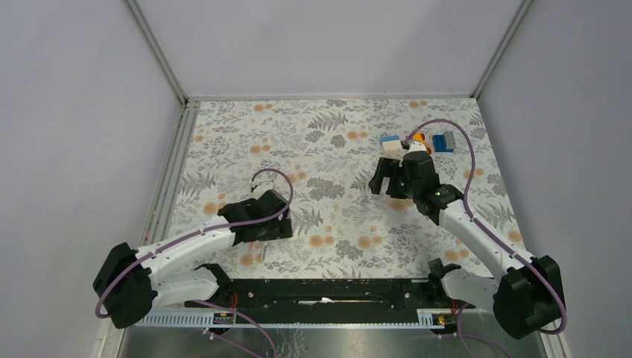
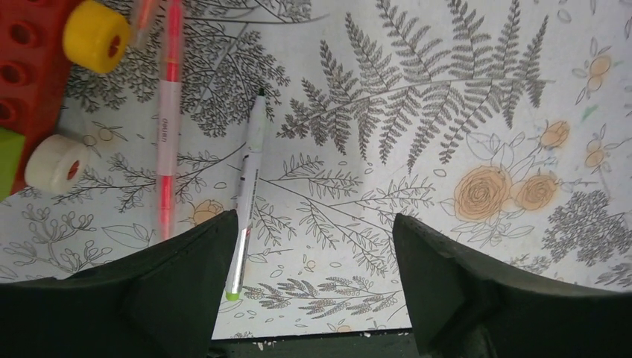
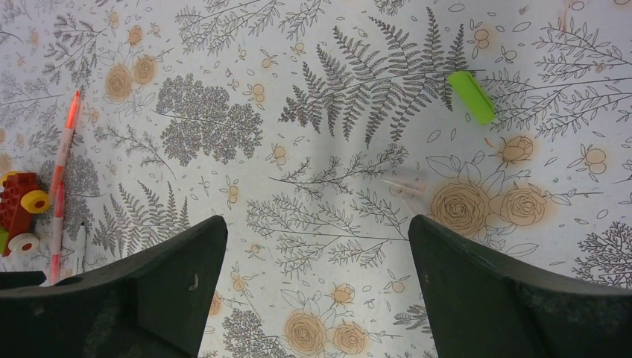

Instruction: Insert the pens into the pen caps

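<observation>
Just between left arm's fingers (image 2: 171,291), white pen (image 2: 250,175) lies flat.

Floral table (image 1: 335,149) carries pens (image 2: 250,175), green cap (image 3: 471,97), toy blocks (image 1: 444,142).

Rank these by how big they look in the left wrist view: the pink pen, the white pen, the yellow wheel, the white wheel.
1. pink pen, longest, though cut off by the top edge.
2. white pen, slightly shorter.
3. yellow wheel and white wheel: about alike, so unranked.
</observation>
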Available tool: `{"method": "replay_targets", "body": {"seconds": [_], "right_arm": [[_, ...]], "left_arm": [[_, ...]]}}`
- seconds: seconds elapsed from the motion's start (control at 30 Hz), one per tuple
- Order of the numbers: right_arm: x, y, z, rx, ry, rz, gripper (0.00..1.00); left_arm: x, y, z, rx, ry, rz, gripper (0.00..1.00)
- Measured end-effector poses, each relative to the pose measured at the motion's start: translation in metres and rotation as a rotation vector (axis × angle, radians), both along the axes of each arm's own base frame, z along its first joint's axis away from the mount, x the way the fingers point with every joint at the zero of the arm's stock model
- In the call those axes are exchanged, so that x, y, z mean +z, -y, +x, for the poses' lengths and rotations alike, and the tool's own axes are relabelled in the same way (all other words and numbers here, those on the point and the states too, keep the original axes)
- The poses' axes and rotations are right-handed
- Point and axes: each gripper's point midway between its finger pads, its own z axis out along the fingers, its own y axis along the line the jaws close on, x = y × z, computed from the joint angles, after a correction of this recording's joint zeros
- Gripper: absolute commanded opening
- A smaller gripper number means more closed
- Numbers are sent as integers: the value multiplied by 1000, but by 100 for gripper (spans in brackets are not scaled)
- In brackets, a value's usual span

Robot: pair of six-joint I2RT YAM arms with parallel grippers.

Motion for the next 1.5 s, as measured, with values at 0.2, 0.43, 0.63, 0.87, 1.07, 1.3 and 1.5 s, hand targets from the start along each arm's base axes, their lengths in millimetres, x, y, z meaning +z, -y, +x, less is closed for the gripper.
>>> {"method": "replay_targets", "body": {"seconds": [0.2,0.43,0.63,0.87,1.07,1.3,1.5], "right_arm": [[3,-2,-2,16,9,5,99],[4,-3,-5,32,10,15,99],[4,-3,-6,35,10,16,99],[2,1,-5,16,8,0,98],[2,16,-3,-59,16,-48,99],[-2,27,-4,-108,16,-81,99],[-3,30,-4,-118,16,-90,98]], "left_arm": [[4,-13,6,112,42,20,72],[-10,-25,1,171,23,65,63],[-22,-32,-4,187,-2,95,58],[-32,-37,-4,206,-24,113,53],[-34,-36,0,213,-21,98,52],[-40,-31,1,209,-37,82,46],[-41,-28,5,201,-28,73,30]]}}
